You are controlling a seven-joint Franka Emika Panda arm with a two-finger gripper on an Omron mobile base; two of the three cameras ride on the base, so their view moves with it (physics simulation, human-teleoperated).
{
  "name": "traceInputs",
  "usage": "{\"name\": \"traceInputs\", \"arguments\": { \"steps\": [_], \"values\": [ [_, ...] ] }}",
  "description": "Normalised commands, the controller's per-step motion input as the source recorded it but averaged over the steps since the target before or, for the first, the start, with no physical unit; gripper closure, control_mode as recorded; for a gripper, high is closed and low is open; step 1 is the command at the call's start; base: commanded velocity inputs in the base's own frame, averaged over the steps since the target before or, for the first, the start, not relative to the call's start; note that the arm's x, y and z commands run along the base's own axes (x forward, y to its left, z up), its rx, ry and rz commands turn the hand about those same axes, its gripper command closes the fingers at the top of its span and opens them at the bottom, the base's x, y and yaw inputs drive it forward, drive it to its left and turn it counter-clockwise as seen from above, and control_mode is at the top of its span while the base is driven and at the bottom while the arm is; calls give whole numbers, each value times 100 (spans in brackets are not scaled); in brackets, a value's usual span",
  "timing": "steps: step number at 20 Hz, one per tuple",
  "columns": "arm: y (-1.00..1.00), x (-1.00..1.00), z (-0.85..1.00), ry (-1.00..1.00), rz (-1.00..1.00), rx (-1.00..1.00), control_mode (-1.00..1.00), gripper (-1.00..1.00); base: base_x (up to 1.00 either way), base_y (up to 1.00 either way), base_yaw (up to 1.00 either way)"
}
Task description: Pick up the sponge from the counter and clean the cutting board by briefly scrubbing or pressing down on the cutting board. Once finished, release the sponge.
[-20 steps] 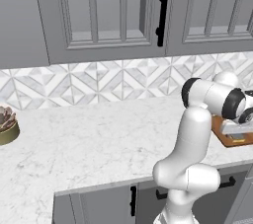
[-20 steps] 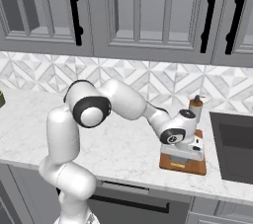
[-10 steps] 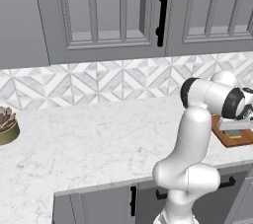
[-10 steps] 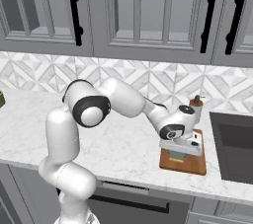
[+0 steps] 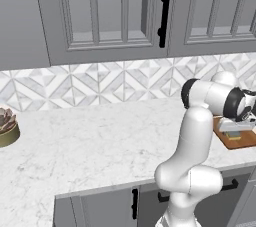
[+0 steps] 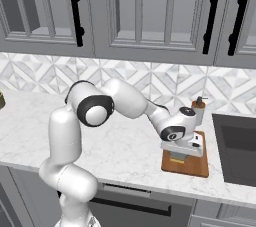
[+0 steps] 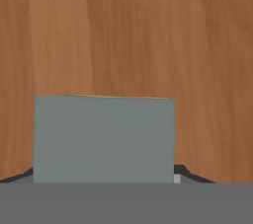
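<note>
Close to the hand camera sits one sponge [image 7: 104,139], a flat grey block with a thin yellow line along its far edge. Its near part is cut off, and the gripper fingers are too hidden to make out, so I cannot tell if the gripper [image 6: 179,157] is squeezing the sponge or has let go. Under and past the sponge lies one cutting board [image 7: 148,35], smooth reddish-brown wood with long streaks in it.

From the right base view, the hand is low over the board [image 6: 197,168], and a bit of yellow and grey sponge [image 6: 177,159] peeks out under it, down on the wood. One small beige soap bottle [image 6: 199,110] with a dark pump stands just behind the board. The board rests on the white marble-look worktop [image 6: 125,146], near one dark sink [image 6: 235,146] that is cut off at the side.

Far to the left on the worktop is one round bowl [image 5: 7,128], partly cut off. Behind everything is a tiled wall [image 5: 90,83] with diamond shapes, and grey cabinets [image 5: 115,11] with dark handles.
</note>
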Motion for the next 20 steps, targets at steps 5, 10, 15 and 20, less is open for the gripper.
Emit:
{"name": "traceInputs", "arguments": {
  "steps": [5, 10, 15, 20],
  "values": [
    [1, 27, -22, 0, 0, 0, -100, 100, 0, 0, 0],
    [2, 59, 0, 0, 0, 0, -100, 100, 0, 0, 0],
    [0, 48, -28, 0, 0, 0, -100, 100, 0, 0, 0],
    [0, 17, -88, 0, 0, 0, -100, 100, 0, 0, 0]
  ]
}}
